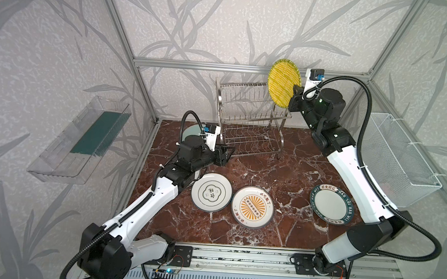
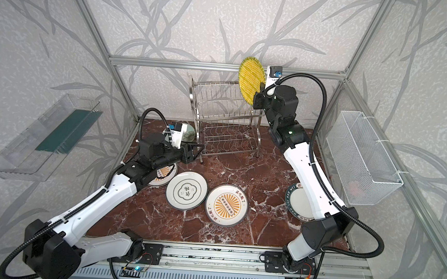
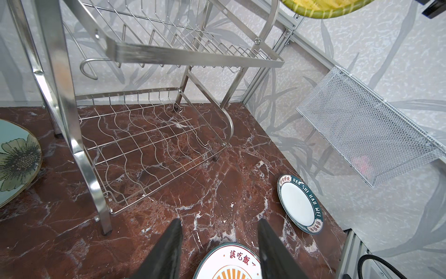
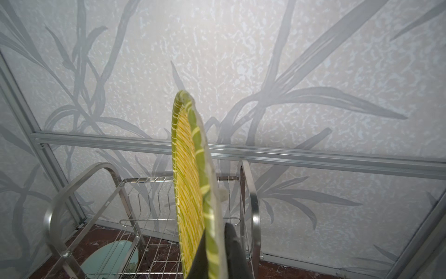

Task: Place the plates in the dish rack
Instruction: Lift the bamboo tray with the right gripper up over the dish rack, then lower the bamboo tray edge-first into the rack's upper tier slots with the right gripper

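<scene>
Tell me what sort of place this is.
Probably a robot test cell dressed as a kitchen: aluminium framing holds wallpapered panels, two arms mount on a rail, and a dish rack stands on a marble-look tabletop among plates.

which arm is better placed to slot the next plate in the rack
Right: the right gripper holds the yellow plate on edge above the dish rack; the left gripper is open and empty, low beside it.

The teal-rimmed plate (image 3: 300, 204) reads "HAO SHI HAO WEI" around its rim, and the sunburst plate (image 3: 229, 263) bears the red characters "該吃飯".
</scene>
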